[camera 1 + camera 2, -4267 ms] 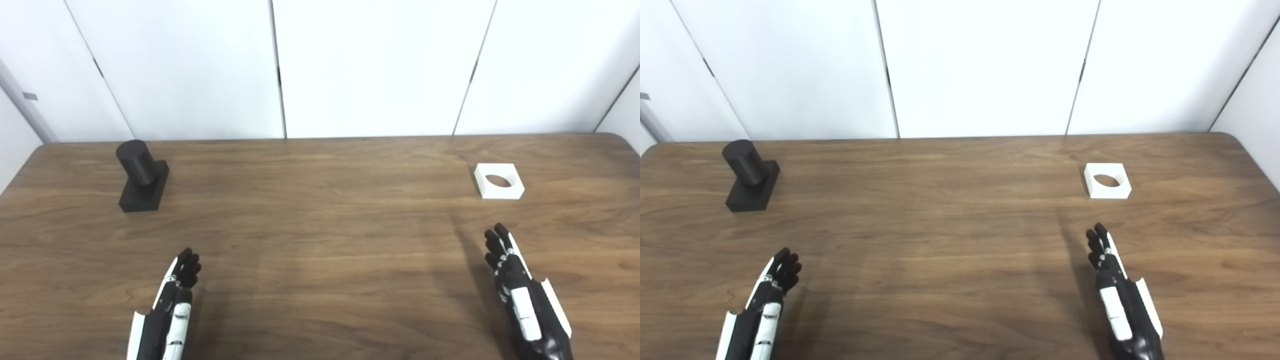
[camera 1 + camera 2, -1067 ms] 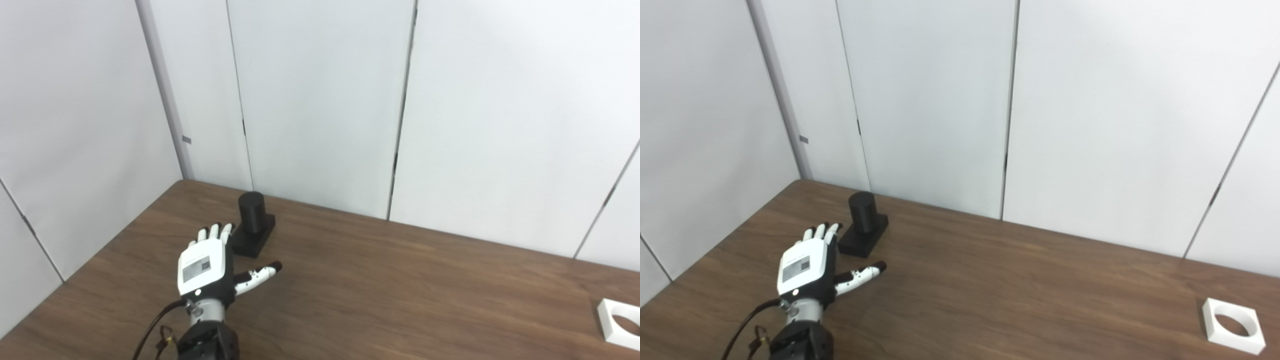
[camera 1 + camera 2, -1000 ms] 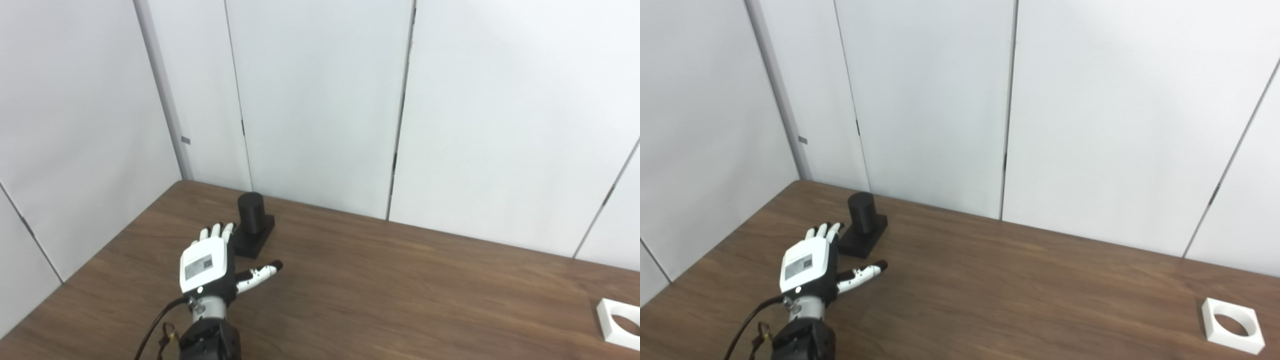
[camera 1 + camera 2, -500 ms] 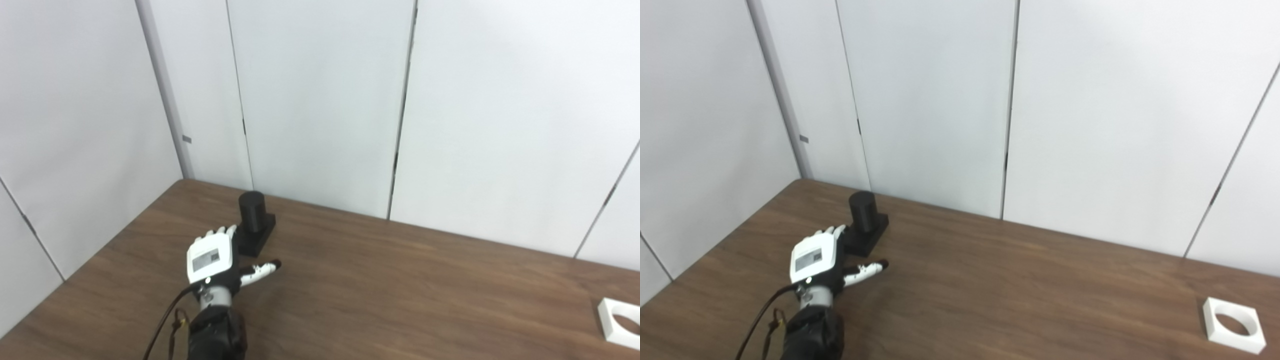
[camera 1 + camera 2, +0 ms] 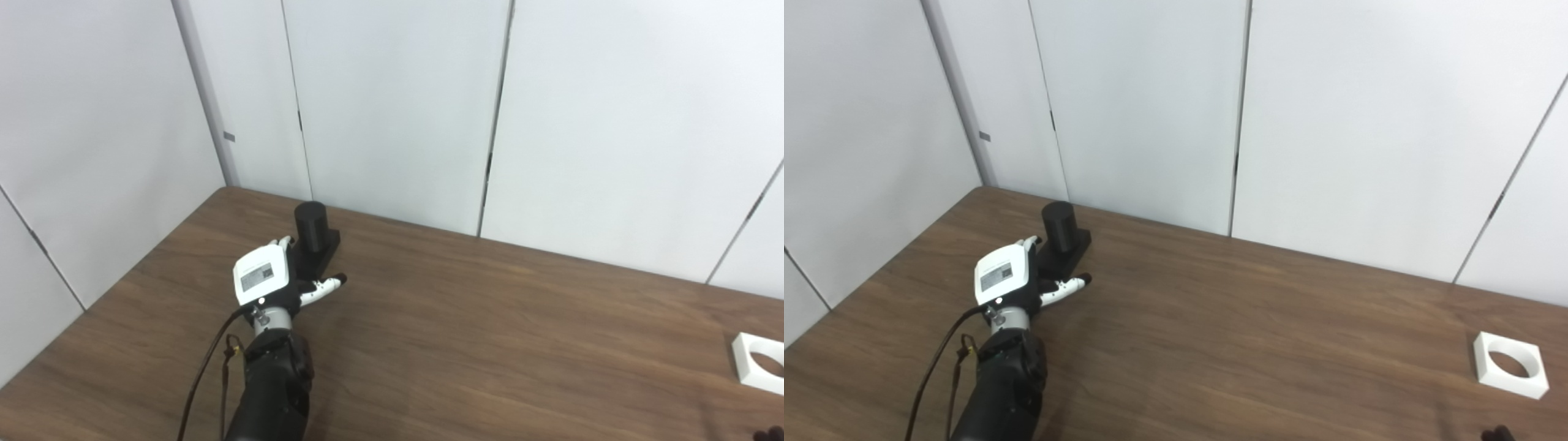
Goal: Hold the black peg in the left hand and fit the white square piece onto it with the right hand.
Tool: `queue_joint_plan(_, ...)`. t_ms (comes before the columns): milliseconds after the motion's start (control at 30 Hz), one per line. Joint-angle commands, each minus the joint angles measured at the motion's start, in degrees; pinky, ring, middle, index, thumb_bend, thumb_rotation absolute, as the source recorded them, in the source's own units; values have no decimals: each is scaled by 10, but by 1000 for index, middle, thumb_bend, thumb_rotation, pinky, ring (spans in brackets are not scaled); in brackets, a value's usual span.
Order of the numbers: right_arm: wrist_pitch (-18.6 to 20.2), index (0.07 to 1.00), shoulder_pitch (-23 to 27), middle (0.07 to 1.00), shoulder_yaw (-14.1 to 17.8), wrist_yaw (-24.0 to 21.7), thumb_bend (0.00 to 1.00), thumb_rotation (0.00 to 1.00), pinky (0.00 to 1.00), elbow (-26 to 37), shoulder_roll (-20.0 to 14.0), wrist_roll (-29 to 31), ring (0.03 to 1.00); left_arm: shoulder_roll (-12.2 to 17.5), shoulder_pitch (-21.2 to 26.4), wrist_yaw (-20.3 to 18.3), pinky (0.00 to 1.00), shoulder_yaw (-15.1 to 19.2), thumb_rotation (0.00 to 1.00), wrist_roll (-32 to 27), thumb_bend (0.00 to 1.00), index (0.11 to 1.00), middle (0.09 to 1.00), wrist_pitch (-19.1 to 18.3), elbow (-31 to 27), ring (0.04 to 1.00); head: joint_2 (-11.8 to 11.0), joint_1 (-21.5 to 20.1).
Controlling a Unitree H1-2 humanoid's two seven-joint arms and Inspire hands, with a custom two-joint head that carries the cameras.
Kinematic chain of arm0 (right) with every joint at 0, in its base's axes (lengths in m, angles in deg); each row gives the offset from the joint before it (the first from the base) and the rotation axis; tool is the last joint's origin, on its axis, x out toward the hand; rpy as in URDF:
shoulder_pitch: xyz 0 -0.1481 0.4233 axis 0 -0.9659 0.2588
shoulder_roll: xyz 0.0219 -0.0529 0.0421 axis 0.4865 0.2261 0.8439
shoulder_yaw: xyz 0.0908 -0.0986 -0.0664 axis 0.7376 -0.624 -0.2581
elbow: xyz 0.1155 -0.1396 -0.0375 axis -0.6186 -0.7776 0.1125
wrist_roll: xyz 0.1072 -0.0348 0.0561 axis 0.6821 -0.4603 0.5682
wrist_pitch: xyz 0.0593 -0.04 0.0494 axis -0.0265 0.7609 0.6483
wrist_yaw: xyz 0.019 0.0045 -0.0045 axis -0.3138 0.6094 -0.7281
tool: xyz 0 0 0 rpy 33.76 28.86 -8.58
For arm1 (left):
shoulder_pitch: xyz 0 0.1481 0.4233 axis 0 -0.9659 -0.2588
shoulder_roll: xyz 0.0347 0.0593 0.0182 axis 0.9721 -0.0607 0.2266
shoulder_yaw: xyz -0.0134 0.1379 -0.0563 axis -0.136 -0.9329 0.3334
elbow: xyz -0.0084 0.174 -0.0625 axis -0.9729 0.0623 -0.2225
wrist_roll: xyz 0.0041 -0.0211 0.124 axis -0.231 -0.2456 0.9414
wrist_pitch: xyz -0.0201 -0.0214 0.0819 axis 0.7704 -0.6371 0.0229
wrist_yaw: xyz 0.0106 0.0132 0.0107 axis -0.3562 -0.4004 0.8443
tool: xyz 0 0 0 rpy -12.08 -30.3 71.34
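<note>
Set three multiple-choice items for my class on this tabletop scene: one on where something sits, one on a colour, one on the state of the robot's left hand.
1. Where is the white square piece?
A. near right of the table
B. on the peg
C. in the left hand

2. What colour is the peg?
A. white
B. black
C. red

3. The left hand is:
A. gripping the white piece
B. open beside the peg's base
C. off the table

Answers: 1 A, it lies alone there. 2 B, dark cylinder and base. 3 B, fingers spread, nothing held.

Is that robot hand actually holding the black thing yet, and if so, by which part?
Not yet. The left hand is open at the base of the black peg, fingers and thumb apart, nothing gripped. Only fingertips of the right hand show.
</note>
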Motion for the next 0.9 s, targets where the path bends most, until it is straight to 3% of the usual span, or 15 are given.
queue_joint_plan(0,-4,1000,1,980,2,-3,691,917,994,13,-3,7,997,7,31,11,860,5,679,16,850,856,891,0,-1,888,1,2)
queue_joint_plan(233,-12,1000,0,982,1,-9,683,925,997,10,-7,6,999,4,46,4,868,25,684,29,859,851,888,0,14,889,2,4)
queue_joint_plan(467,-12,1000,1,975,3,-9,687,925,1000,7,-6,8,999,7,63,7,808,38,668,21,852,852,877,0,36,877,1,4)
queue_joint_plan(867,-10,1000,-3,978,2,-7,695,928,1000,11,-5,4,999,23,91,7,816,37,662,22,854,835,858,0,83,859,-1,-4)
